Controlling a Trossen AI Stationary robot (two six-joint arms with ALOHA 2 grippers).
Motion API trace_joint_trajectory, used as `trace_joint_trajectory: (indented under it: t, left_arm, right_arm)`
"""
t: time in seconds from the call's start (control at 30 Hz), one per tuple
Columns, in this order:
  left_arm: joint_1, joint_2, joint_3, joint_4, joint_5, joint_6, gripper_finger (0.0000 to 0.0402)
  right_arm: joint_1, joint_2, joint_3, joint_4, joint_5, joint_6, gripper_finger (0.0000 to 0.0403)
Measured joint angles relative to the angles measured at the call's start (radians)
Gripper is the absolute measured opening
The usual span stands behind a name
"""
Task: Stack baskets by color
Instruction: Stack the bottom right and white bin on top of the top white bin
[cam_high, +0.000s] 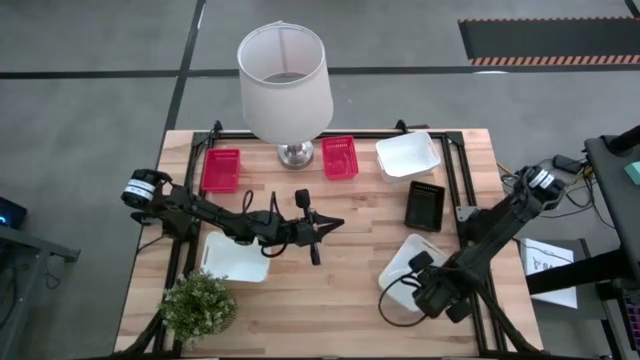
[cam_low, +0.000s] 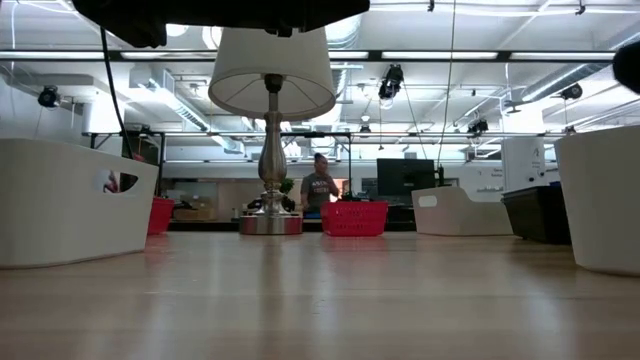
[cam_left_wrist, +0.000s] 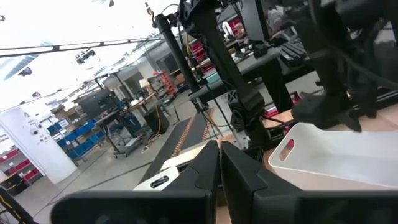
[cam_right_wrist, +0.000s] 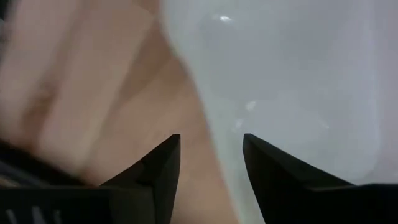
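The butcher-block table (cam_high: 330, 280) stands on a grey floor in an open workshop, where a person (cam_low: 318, 187) is seated far behind. I count three white baskets: at one to two o'clock (cam_high: 407, 156), at eight o'clock (cam_high: 235, 257), and at five o'clock (cam_high: 405, 281). There are two red baskets (cam_high: 221, 169) (cam_high: 340, 157) flanking the lamp (cam_high: 286, 85), and what looks like one black stack (cam_high: 425, 204). A potted plant (cam_high: 199, 304) sits at seven. The left gripper (cam_high: 322, 226), fingers together, hangs mid-table. The right gripper (cam_high: 428, 283), fingers apart, sits over the five o'clock basket's rim.
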Motion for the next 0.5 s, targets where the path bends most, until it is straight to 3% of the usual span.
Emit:
trace_joint_trajectory:
  t: [0.13,0.3,0.5]
  left_arm:
    - [0.0,0.0,0.0,0.001,0.0,0.0,0.0001]
    - [0.0,0.0,0.0,0.001,0.0,0.0,0.0001]
    - [0.0,0.0,0.0,0.001,0.0,0.0,0.0001]
  right_arm:
    - [-0.001,0.072,-0.003,0.0,0.079,-0.074,0.0156]
    - [-0.005,0.124,-0.006,0.026,0.096,-0.182,0.0133]
    - [-0.017,0.121,-0.017,0.096,0.077,-0.211,0.0055]
